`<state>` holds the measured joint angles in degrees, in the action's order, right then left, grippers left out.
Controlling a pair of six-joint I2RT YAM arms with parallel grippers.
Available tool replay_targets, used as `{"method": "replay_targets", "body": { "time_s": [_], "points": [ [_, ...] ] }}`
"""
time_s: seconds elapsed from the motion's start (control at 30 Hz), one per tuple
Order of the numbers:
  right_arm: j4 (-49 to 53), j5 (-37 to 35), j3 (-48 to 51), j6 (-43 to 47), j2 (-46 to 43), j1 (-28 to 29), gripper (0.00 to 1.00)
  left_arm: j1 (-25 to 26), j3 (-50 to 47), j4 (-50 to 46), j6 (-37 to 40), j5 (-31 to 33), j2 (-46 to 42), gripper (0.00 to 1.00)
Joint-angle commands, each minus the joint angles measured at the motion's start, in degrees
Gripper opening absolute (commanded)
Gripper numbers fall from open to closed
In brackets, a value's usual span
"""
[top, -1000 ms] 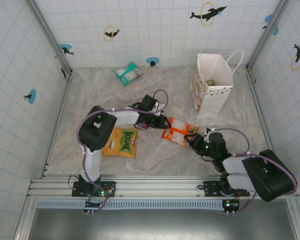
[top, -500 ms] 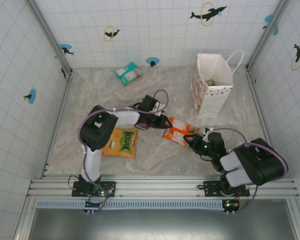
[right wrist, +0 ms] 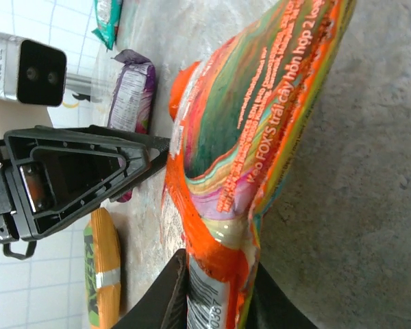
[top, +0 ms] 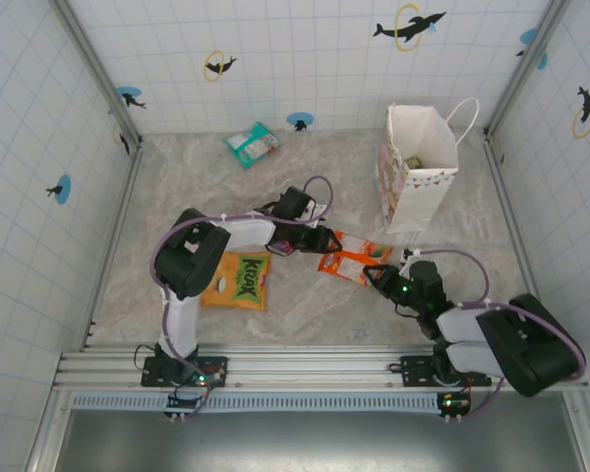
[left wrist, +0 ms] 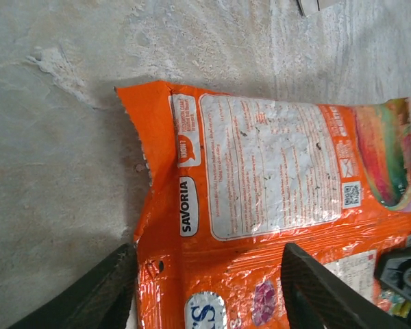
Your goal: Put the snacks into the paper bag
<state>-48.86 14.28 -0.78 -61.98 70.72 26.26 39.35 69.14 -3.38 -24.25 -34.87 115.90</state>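
- At the middle of the marbled counter (top: pixel 177 197), an orange-red packet (top: pixel 352 258) is lying between the two arms, apart from the paper bag (top: pixel 418 172).
- The right gripper (top: pixel 372 273) is grasping the packet's near-right end. In the right wrist view its fingers (right wrist: pixel 166 295) are pinching the crinkled edge, and the foil (right wrist: pixel 260 116) is bulging upward beyond them.
- The left gripper (top: pixel 326 243) is sitting released at the packet's opposite end. In the left wrist view its jaws are standing wide apart, with the orange foil (left wrist: pixel 260 178) showing between them.
- The paper bag is standing upright, mouth open, near the far right corner of the counter, with one rope handle (top: pixel 464 113) arching over the rim.
- A teal-white packet (top: pixel 252 145) is lying by the far edge, left of the middle.
- A large orange packet (top: pixel 238 280) with a green logo is lying flat toward the near edge, just beside the left arm.
- A purple packet (right wrist: pixel 131 96) is lying just behind the left gripper, partly tucked under the arm.
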Motion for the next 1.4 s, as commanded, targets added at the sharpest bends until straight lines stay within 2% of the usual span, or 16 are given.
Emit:
{"method": "replay_targets", "body": {
  "time_s": [0.0,0.3,0.67,0.93,1.17,1.37],
  "points": [
    [6.8,-3.3,0.3,3.6,-5.4,0.4,0.2,0.3,-0.2,-2.3,0.0,2.9,-3.8,0.63],
    [20.3,-5.8,-3.0,10.2,-19.3,0.9,0.18,-0.1,-2.0,-2.7,0.3,8.3,-12.4,0.71],
    [21.8,-6.1,-7.1,16.6,-30.2,1.8,0.16,-1.5,-10.2,0.9,-0.8,17.7,-25.2,0.8],
    [24.8,-7.6,-15.4,24.2,-32.0,3.0,0.14,-1.5,-12.7,3.0,-1.4,22.5,-29.9,0.81],
    [29.3,-7.7,-21.6,27.6,-30.2,3.1,0.14,-1.5,-14.3,3.8,-1.5,19.5,-29.1,0.8],
    [38.6,-10.9,-21.1,23.8,-30.3,2.9,0.34,-1.5,-14.1,4.2,-3.7,11.6,-25.0,0.77]
  ]
}}
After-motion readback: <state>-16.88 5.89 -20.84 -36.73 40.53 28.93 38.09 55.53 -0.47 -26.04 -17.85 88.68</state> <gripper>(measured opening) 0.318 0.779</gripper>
